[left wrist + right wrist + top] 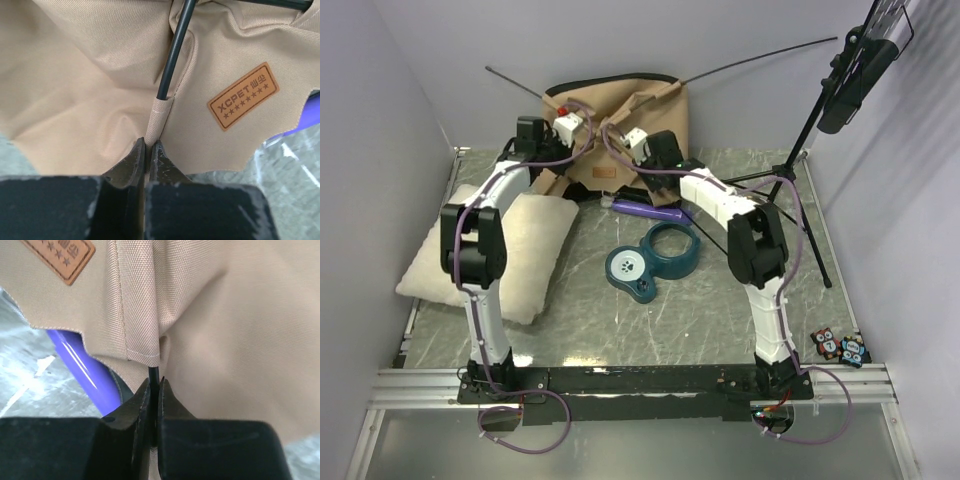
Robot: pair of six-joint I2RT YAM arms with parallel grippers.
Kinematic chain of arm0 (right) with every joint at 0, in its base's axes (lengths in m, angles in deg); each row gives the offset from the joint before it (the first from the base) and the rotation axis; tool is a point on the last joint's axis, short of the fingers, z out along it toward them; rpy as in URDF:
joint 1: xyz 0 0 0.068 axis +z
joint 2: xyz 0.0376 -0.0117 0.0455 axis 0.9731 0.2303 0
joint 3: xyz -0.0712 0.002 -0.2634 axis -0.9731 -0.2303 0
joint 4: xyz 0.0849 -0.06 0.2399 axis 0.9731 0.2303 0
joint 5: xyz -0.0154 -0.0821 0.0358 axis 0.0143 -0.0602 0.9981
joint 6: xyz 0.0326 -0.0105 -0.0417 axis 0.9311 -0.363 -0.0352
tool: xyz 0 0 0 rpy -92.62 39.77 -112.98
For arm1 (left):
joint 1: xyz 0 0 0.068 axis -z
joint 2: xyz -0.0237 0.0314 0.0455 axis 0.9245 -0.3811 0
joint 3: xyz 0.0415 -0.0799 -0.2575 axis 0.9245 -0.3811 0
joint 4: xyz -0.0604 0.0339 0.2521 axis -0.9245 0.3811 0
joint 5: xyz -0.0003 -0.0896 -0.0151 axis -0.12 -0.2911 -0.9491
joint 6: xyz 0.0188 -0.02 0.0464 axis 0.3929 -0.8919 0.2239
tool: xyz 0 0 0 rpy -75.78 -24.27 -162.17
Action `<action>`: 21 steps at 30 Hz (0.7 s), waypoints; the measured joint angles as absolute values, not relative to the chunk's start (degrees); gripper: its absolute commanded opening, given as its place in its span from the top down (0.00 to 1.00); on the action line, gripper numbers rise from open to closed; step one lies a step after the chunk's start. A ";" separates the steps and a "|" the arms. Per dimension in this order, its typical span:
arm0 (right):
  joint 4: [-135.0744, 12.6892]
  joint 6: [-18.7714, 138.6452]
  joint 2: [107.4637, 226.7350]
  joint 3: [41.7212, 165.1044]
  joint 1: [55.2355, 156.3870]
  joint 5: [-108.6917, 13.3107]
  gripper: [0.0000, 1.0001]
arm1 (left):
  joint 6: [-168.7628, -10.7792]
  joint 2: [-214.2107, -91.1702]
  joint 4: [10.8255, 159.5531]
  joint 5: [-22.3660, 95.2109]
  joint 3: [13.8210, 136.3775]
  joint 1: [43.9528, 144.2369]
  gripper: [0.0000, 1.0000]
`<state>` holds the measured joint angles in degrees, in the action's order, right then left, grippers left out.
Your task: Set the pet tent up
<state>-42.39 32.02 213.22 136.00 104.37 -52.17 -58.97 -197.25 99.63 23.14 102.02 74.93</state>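
The pet tent [620,125] lies collapsed as tan fabric at the back of the table, with thin dark poles [515,82] sticking out to both sides. My left gripper [585,122] is shut on a fabric pole sleeve [159,117] of the tent, pinched between the tips [148,146]; a dark pole [175,50] comes out of that sleeve. The brown label patch [243,96] is to its right. My right gripper [617,132] is shut on a thin dark pole [154,372] just below a sleeve's hem [142,352]; its tips [154,384] grip it. The label [59,257] shows at top left.
A cream-white pillow [490,250] lies at the left. A teal bowl [672,250] and its paw-print lid [630,268] sit mid-table. A purple tube [645,210] lies by the tent's front edge and shows in the right wrist view [82,365]. A black tripod [800,170] stands at the right. Small owl toys [838,347] lie near right.
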 measured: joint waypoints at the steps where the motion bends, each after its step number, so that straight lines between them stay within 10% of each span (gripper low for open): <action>1: -42.17 32.04 211.97 135.96 104.39 -52.26 1.00 | -59.08 -196.09 99.61 23.38 102.02 75.04 0.99; 21: -41.97 31.43 197.22 140.00 108.32 -49.77 1.00 | -48.74 -169.31 103.15 32.45 99.61 75.82 0.99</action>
<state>-41.97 31.43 197.22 140.00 108.32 -49.77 -48.74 -169.31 103.15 32.45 99.61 75.82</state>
